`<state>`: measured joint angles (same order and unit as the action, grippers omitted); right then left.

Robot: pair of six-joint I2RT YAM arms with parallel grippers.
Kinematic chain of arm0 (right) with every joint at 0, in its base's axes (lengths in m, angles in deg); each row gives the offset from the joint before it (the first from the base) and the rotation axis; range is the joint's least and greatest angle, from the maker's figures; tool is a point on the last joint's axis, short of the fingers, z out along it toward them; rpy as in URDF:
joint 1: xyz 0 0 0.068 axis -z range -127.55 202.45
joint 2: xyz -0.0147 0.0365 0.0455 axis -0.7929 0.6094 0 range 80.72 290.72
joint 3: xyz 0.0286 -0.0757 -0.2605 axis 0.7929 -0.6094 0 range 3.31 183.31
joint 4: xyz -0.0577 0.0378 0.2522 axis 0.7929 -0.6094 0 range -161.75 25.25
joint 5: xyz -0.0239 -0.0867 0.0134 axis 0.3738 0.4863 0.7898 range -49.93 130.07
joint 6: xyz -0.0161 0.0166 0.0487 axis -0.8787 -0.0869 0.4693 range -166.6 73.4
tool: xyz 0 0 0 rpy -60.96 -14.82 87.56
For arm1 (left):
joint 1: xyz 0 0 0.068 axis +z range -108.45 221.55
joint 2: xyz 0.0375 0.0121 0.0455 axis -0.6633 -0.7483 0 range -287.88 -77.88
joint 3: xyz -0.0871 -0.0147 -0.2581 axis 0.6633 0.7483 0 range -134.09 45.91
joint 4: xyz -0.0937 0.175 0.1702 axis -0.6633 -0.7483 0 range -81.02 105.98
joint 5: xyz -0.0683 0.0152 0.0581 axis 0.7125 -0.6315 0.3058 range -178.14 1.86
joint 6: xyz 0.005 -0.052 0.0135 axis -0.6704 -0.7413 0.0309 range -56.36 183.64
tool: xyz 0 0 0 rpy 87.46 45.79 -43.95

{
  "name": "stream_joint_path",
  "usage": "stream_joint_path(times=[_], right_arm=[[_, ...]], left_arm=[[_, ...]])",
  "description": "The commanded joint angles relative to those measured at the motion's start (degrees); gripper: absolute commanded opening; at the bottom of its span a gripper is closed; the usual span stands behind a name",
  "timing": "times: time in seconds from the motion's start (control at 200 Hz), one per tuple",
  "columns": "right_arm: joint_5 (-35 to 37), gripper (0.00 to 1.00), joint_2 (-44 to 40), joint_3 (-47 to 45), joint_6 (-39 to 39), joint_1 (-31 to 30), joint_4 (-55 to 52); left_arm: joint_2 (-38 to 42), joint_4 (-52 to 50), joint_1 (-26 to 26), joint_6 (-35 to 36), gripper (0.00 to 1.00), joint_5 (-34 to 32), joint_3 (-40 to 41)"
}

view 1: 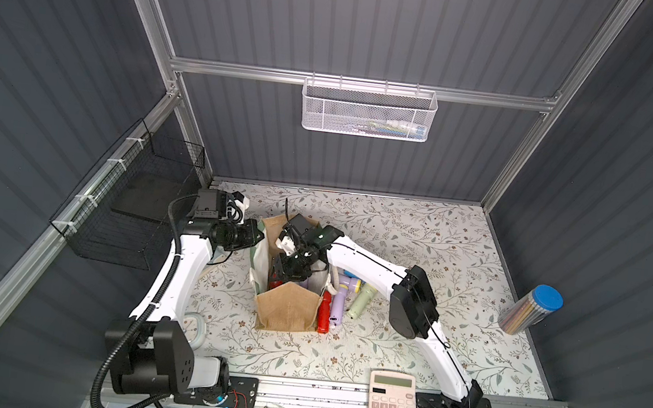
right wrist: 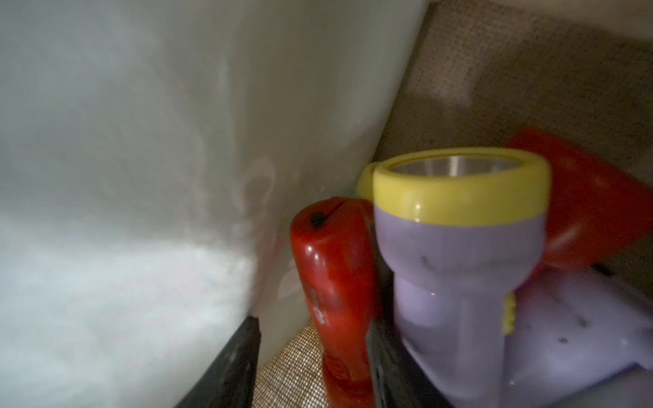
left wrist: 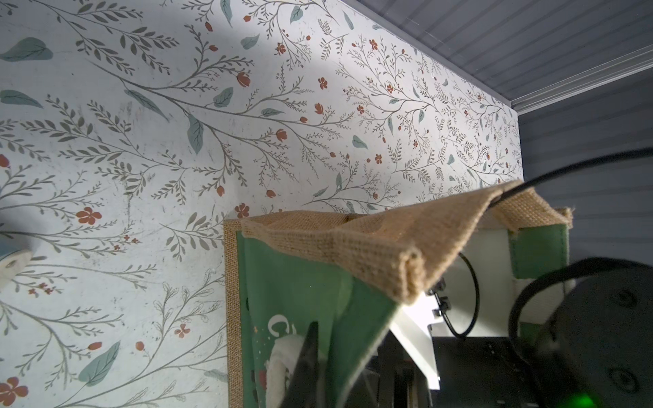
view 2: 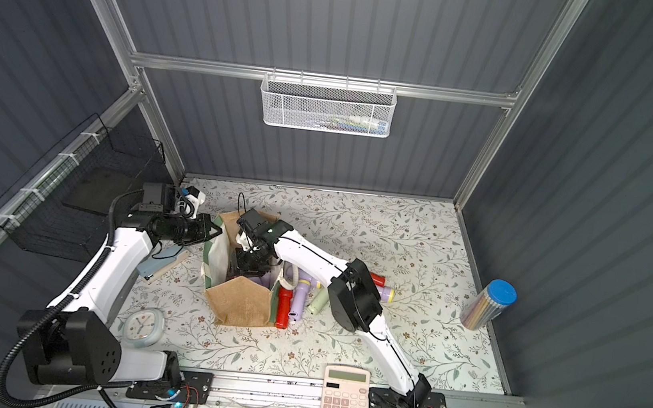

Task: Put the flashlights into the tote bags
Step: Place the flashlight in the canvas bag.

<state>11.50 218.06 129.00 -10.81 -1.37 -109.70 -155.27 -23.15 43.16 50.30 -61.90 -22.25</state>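
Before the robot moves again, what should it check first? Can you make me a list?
1. Is the tote bag held open? Ok: the left gripper pinches its side panel.
2. Is the right gripper open? Ok: its jaws are apart inside the bag, with a gap beside the red flashlight.
3. Is that flashlight inside the bag? Ok: it rests next to a lilac flashlight.
4. Are all the flashlights packed? Not ok: a second red flashlight, a second lilac flashlight and a pale green flashlight lie on the table beside the bag.
5. Is the way up out of the bag clear? Cannot tell.
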Motion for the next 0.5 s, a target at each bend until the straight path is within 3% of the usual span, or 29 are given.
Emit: stream_joint_path(times=[0.0, 0.495], right_arm=[[-2.3, 0.53, -2.0, 1.1, -0.5, 0.1, 0.7], [-1.3, 0.59, -12.3, -1.3, -9.0, 0.3, 4.5]], left_arm=[[0.6, -0.7, 0.2, 0.1, 0.08, 0.7, 0.3], [0.5, -0.6, 0.2, 0.5, 0.08, 0.6, 0.3]])
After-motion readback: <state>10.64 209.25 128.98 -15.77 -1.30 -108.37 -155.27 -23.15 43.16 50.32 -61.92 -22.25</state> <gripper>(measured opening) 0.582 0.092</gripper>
